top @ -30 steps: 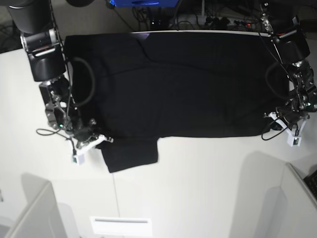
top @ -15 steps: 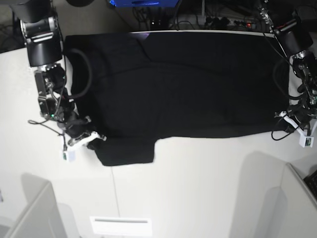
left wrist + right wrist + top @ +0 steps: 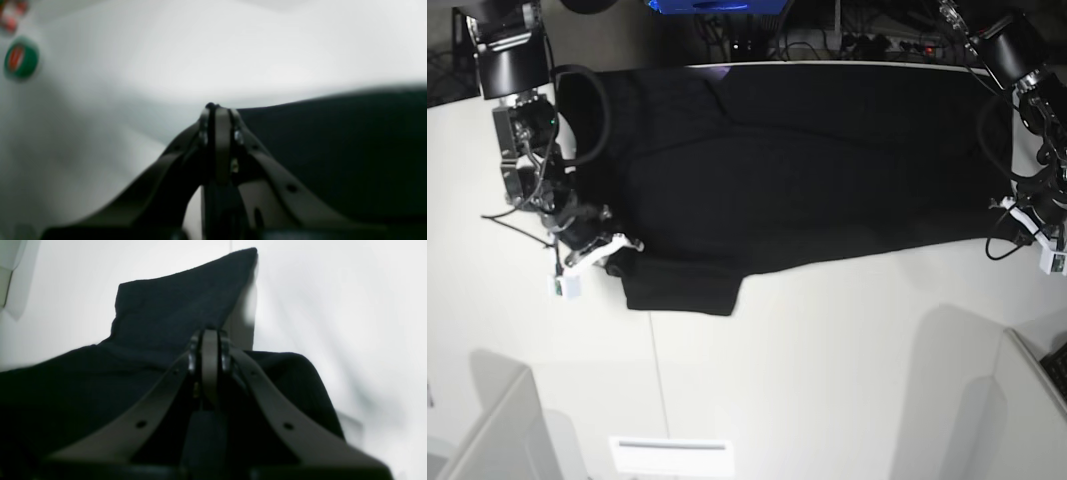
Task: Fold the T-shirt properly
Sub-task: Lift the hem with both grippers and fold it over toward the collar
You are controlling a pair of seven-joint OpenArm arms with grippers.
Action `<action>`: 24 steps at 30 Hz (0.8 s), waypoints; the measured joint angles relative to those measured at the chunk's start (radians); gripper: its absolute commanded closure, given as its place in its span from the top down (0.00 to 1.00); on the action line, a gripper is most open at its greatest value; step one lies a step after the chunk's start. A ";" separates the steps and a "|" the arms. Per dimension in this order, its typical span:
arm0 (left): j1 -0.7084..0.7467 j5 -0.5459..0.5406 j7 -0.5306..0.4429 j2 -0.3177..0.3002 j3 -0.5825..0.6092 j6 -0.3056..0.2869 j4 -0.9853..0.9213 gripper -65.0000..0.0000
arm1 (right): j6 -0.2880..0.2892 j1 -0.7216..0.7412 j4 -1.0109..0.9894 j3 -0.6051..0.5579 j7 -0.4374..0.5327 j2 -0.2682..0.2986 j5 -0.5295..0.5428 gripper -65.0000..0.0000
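Cloth-folding scene, seen from above plus 2 wrist cams. Black T-shirt [image 3: 797,170] lies spread across the far half of a white table [image 3: 827,370], long axis running side to side, covering most of the width. One short sleeve [image 3: 682,290] sticks out toward the near edge on the view's left side.

Step in hand, as I judge it: start of a lengthwise fold, w/ both arms gripping the near edge of the shirt at opp. ends.

Right gripper [image 3: 612,255], at the view's left, sits at the corner where sleeve meets body. Its wrist cam shows jaws pressed together w/ black cloth bunched around the tips, so prob. clamped on the shirt; the exact pinch point is hidden.

Left gripper [image 3: 1027,215], at the view's right, is at the shirt's end edge. Wrist cam is blurred: jaws together, a dark sliver showing at the tips, shirt edge right beside them. Likely pinching the hem, not certain.

Next move, my guess: lift both ends together, keep the edge taut, carry it toward the far side evenly. Uneven pull would skew the fold; the loose sleeve could drag or flop out.

Look of the shirt: plain black side up, no print visible, matte, mostly flat w/ faint diagonal creases. Near edge runs slightly slanted, not straight.
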 measured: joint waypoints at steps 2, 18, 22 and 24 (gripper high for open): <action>0.021 0.005 0.015 0.003 0.000 -0.005 0.022 0.00 | 0.000 -0.014 0.010 0.014 -0.003 -0.001 0.002 0.00; 0.165 -0.006 0.010 0.023 -0.075 -0.009 0.194 0.00 | 0.000 -0.222 0.267 0.237 -0.139 -0.011 -0.001 0.00; 0.227 -0.099 0.026 0.023 -0.109 -0.009 0.196 0.00 | 0.000 -0.258 0.320 0.263 -0.150 -0.011 0.002 0.00; 0.257 -0.138 0.034 0.023 -0.112 -0.008 0.196 0.00 | 0.000 -0.280 0.344 0.262 -0.158 -0.011 0.000 0.00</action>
